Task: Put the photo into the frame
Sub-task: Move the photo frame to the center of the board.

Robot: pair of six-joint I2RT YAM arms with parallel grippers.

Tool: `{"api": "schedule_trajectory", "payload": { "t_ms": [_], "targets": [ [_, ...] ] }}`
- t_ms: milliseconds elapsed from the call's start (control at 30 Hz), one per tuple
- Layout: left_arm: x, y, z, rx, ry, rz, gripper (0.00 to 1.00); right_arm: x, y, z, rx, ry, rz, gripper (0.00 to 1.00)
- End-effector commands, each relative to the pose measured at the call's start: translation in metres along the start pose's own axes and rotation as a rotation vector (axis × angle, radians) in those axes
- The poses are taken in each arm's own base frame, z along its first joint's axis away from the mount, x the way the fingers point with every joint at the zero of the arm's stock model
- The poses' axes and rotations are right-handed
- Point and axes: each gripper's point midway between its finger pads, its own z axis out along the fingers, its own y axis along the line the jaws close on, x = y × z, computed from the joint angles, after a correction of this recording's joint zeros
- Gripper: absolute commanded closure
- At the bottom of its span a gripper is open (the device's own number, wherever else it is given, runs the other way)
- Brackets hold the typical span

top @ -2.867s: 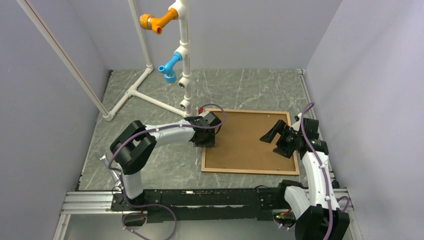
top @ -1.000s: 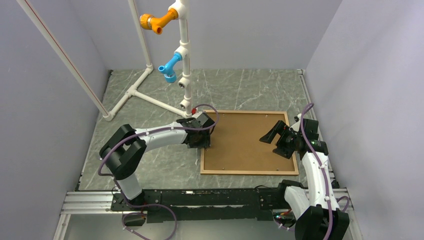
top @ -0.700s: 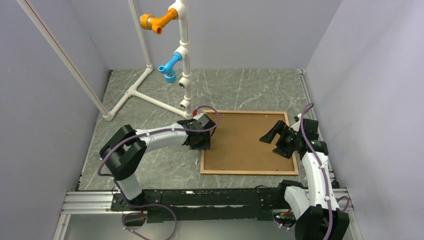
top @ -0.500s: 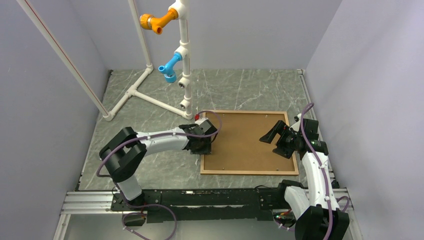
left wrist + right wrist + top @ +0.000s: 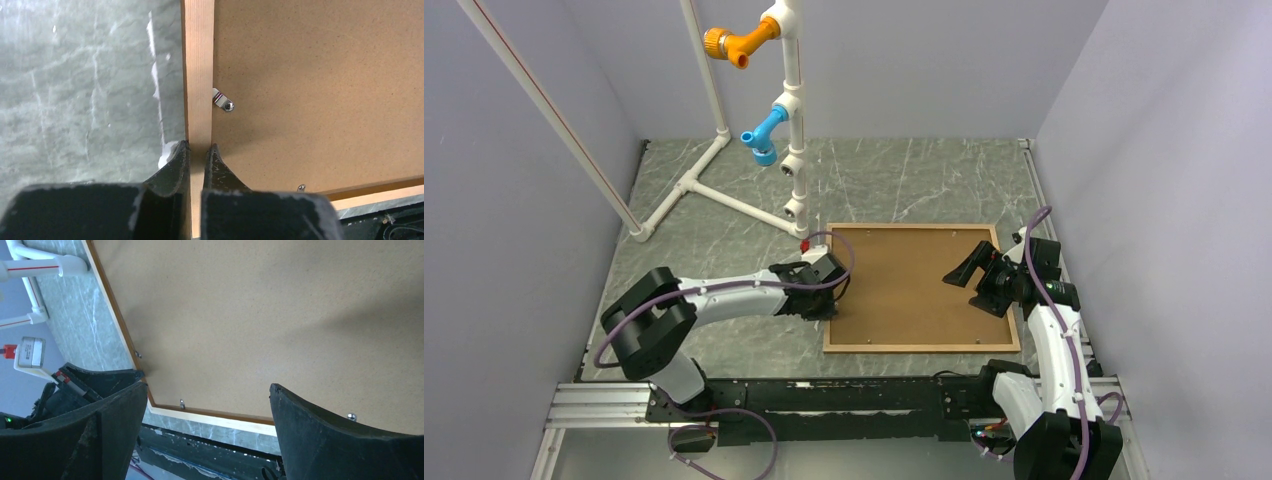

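Grey walls close in a grey marbled tabletop [image 5: 904, 170], with a white pipe stand [image 5: 792, 120] at the back. We see the frame [image 5: 198, 75] lying flat on the right half of the tabletop, its brown backing board [image 5: 904, 285] facing up and a small metal turn clip [image 5: 221, 100] on the board just inside the rail. The left fingers [image 5: 172, 167] pinch the frame's left wooden rail near its near corner, one on each side. The right fingers [image 5: 320, 435] are spread wide above the board's right part, touching nothing.
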Motion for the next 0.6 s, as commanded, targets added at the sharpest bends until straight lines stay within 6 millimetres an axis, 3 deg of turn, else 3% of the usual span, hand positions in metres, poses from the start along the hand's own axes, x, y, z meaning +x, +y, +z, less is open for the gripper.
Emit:
{"api": "schedule_trajectory", "payload": {
  "t_ms": [0, 300, 433, 567],
  "targets": [
    [0.041, 0.033, -0.007, -0.065, 0.104, -0.005, 1.0, -0.005, 0.009, -0.002, -0.043, -0.028, -0.011, 0.06],
    [0.074, 0.05, -0.021, -0.082, 0.144, -0.075, 1.0, -0.004, 0.009, -0.003, -0.041, -0.029, -0.012, 0.06],
    [0.085, 0.07, -0.024, -0.118, 0.155, -0.106, 1.0, -0.003, 0.008, -0.001, -0.041, -0.027, -0.009, 0.06],
    [0.082, 0.094, -0.032, -0.232, 0.14, -0.084, 1.0, -0.001, 0.005, 0.001, -0.036, -0.014, -0.011, 0.06]
  ]
}}
